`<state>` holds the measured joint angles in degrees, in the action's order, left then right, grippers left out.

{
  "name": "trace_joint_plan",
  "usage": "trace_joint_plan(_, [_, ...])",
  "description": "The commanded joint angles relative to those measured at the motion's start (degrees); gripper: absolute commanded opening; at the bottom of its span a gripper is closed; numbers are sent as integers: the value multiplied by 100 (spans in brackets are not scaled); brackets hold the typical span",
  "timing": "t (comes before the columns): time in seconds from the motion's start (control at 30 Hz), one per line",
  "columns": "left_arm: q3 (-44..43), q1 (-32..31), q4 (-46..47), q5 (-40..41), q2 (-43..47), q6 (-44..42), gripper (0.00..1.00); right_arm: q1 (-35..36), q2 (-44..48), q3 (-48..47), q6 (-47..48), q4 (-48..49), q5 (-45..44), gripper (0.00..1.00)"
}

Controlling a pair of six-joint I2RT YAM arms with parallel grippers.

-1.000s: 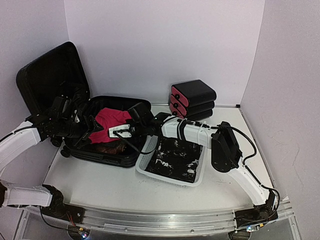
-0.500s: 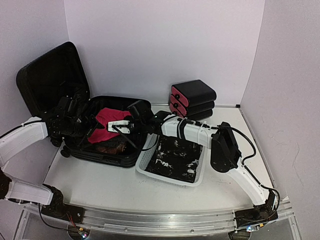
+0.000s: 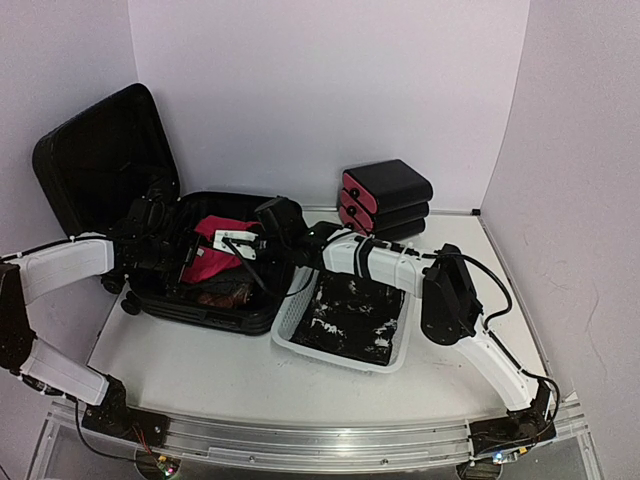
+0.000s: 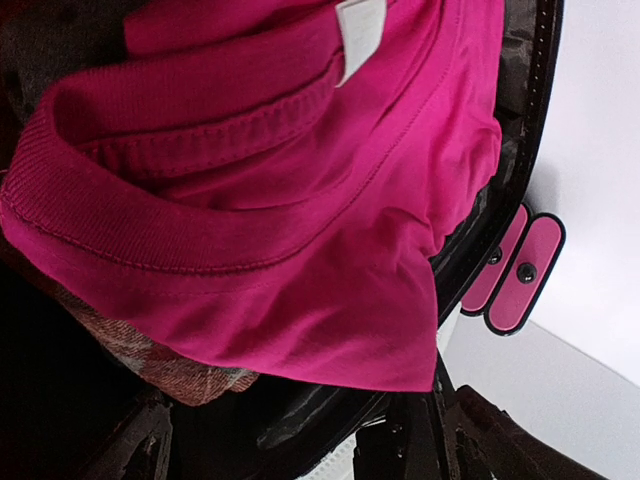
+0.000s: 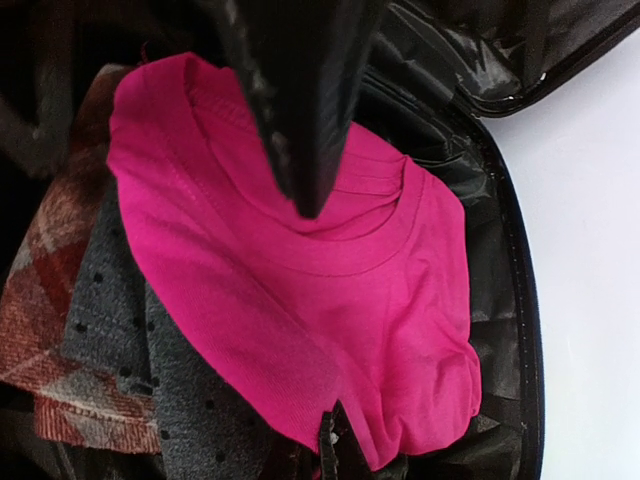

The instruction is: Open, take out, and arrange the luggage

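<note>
The luggage [image 3: 95, 160], a big black hard-shell suitcase, lies open at the left with its lid raised. Inside it are a pink shirt [image 3: 212, 258], a plaid garment [image 5: 50, 330] and a grey dotted garment [image 5: 150, 380]. My right gripper [image 3: 222, 246] reaches in from the right. In its wrist view, the right gripper [image 5: 335, 445] is shut on the shirt's [image 5: 330, 300] lower edge. My left gripper [image 3: 170, 250] is inside the case at the left. Its jaws stand wide apart and empty below the shirt [image 4: 300, 230].
A white mesh basket [image 3: 290, 335] with dark contents sits against the suitcase's right front. Stacked black boxes with pink fronts [image 3: 385, 198] stand at the back, also in the left wrist view [image 4: 525, 270]. White walls close in the back and sides.
My left gripper has moved further back into the suitcase. My right gripper has drawn up and back with the shirt, which now looks narrower and bunched.
</note>
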<state>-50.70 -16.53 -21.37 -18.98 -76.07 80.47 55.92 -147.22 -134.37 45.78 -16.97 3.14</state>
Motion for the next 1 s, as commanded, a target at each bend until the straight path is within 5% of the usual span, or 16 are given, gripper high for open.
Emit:
trace_joint_plan(0.0, [50,33,487,-55,-112,521,95,-18,243,-188,-289,526,18,0])
trace_joint_plan(0.33, [-46,95,959,44,-704,839,87,-15,410,84,-276,665,70,0])
trace_joint_plan(0.77, [-234,146,1214,327,-978,618,41,-19,618,342,-167,719,117,0])
trace_joint_plan(0.97, [-374,152,1231,447,-889,380,28,-20,699,500,-113,743,151,0])
